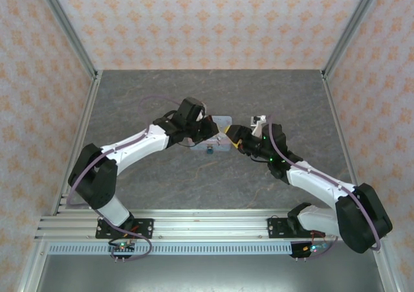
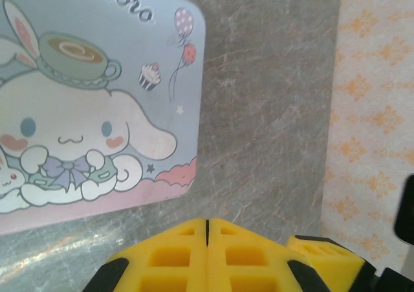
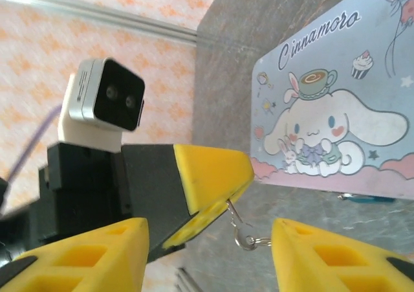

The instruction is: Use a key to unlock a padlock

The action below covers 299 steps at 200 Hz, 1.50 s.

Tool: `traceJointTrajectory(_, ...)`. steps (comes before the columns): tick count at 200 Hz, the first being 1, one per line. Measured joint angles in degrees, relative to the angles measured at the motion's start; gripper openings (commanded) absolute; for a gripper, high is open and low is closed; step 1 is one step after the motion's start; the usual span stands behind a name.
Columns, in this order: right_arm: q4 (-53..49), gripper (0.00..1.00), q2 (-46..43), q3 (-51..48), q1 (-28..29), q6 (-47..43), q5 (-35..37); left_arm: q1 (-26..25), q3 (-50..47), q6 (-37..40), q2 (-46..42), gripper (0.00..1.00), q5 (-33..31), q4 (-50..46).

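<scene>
Left claw [image 2: 207,228]: presses both yellow fingers flat together, pinches the key [image 3: 231,210] at the tips, lets it dangle with a small ring [image 3: 246,241] at its lower end. Hangs over the cartoon tin [image 2: 129,65].

Right claw [image 3: 210,234]: stands wide, grips nothing, faces the left claw from close by; in its own wrist view shows the dangling key between its two fingers, depth there unclear.

Padlock [image 1: 210,151]: lies on the table just beside the tin's near edge, below both claws in the top view, seemingly touching neither. Shackle too small to tell whether open or closed.
</scene>
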Motion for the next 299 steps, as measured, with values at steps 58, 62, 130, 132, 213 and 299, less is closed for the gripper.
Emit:
traceJointTrajectory(58,7.08,0.57,0.81,-0.02,0.0,18.8,3.98,1.79,-2.03,4.17,-2.91,0.0,-4.31,12.35)
traceJointTrajectory(62,7.67,0.57,1.09,-0.02,0.0,19.87,4.17,1.79,-2.47,4.2,-3.04,0.0,-4.59,13.51)
traceJointTrajectory(130,14.84,0.58,7.43,1.73,1.75,33.11,8.37,1.79,-7.69,2.6,-3.39,0.0,-10.1,25.94)
traceJointTrajectory(132,14.99,0.58,7.63,1.86,1.81,33.29,8.5,1.79,-7.76,2.4,-3.39,0.0,-10.23,26.21)
traceJointTrajectory(213,20.31,0.56,15.15,5.73,4.39,37.92,12.37,1.79,-10.1,-0.81,-3.43,0.0,-11.76,31.85)
traceJointTrajectory(299,23.61,0.42,18.6,6.71,4.63,39.5,13.73,1.77,-11.58,-2.27,-3.72,0.0,-11.76,33.48)
